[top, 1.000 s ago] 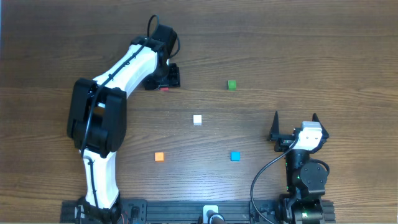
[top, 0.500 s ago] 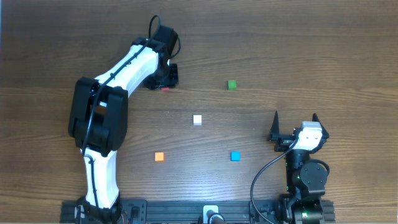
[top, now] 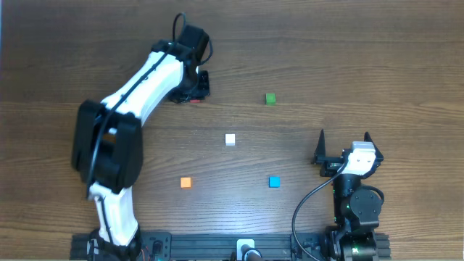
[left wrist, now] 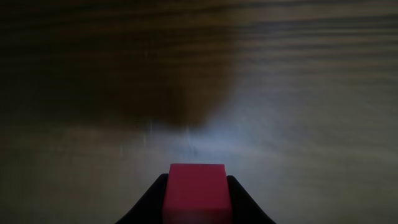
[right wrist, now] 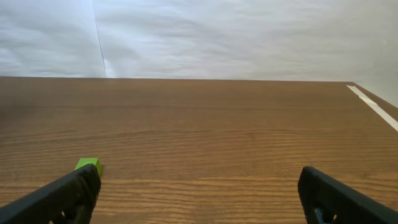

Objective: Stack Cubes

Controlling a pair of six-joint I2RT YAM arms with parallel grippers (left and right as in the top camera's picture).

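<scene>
Seen from above, a wooden bench (top: 377,58) carries five small cubes, with two robot arms based along the bottom edge.

Your left arm reaches to the upper left-centre of the frame. Its left tool (top: 193,98) is closed narrowly on the red cube (left wrist: 197,186). In the left wrist view, the two dark fingers press the cube's opposite sides. You cannot tell from these views whether the cube rests on the bench or hangs just above it.

The other four cubes lie apart from one another. The green cube (top: 270,98) sits to the right of the left tool, at about the same height in the frame. The white cube (top: 230,139) is at the centre, down and to the right of the tool, and looks the nearest. The orange cube (top: 185,183) is in the lower left-centre, almost straight below the tool. The blue cube (top: 274,181) is in the lower right-centre.

Your right tool (top: 341,148) is parked at the lower right with its fingers spread wide, holding nothing, and the blue cube is the one closest to it.

The coming move probably turns on this: the held red cube must travel down and right to sit over the white cube, or straight right to the green one. The left arm already has the load and is placed to carry it to either.
</scene>
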